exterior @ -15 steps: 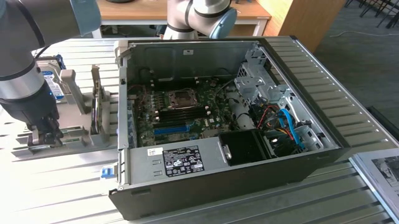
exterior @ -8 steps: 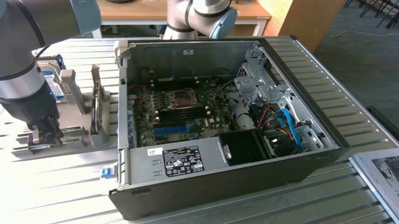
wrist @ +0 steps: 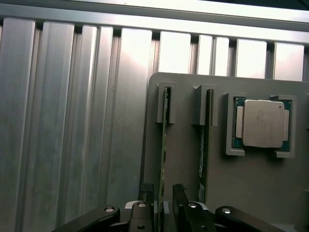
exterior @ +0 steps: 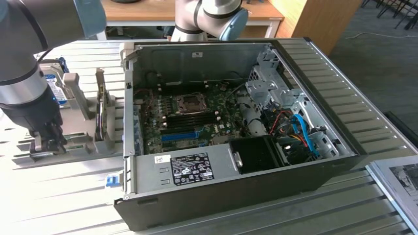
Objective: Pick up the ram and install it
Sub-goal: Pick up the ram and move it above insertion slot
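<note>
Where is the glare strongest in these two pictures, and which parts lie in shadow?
Wrist view: glare whitens the table beyond the grey holder, while the ram, seen edge-on, looks dark. Exterior view: daylight washes out the table at the exterior view's left, and the inside of the computer case lies in shade.

Narrow gap between ram and second stick (both upright in holder), room over table alongside.
</note>
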Motion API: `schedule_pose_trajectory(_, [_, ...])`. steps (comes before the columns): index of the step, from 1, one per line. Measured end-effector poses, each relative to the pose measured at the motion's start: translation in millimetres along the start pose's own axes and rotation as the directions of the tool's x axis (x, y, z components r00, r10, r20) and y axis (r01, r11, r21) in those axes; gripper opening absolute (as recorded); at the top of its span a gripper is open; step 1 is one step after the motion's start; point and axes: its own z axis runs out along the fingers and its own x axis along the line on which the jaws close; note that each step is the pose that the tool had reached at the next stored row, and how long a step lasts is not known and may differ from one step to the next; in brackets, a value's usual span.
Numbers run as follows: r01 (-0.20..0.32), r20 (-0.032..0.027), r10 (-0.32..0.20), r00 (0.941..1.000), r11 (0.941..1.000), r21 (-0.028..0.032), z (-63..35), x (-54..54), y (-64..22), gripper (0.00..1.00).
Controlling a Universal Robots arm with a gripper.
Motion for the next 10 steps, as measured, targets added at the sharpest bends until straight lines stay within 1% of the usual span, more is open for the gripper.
schedule_pose_trajectory(10, [0.0,-0.0005,0.0,1.0,1.0,0.0001,1.2,0.7,0.0,0.29])
